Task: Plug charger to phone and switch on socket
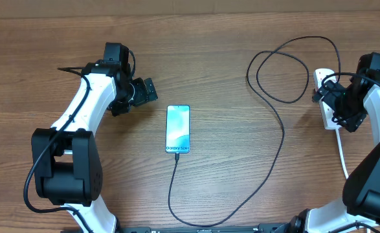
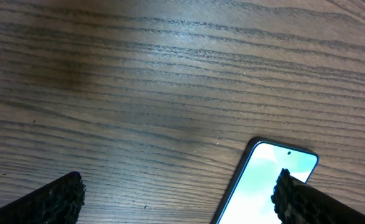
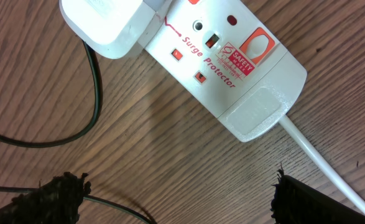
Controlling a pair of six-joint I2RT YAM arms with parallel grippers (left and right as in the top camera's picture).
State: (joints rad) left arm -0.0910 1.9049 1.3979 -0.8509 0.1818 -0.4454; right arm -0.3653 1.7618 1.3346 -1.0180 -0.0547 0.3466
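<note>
The phone (image 1: 178, 129) lies face up at the centre of the overhead view with its screen lit. The charger (image 1: 281, 139) appears to enter its lower edge, and the black cable loops right and up to the socket (image 3: 232, 68) at the right edge of the frame. There its white plug (image 3: 110, 25) sits in the upper-left outlet.

The step in hand is judged to be the switching.
- The right gripper (image 3: 176, 196) hovers over the socket, jaws fully open and empty.
- Close the jaws first, then press one fingertip squarely on the red switch (image 3: 178, 55) beside the occupied outlet.
- Push straight down so the socket does not slide or tug its white cord (image 3: 322, 158).
- The left gripper (image 2: 179, 199), also open and empty, waits left of the phone.
</note>
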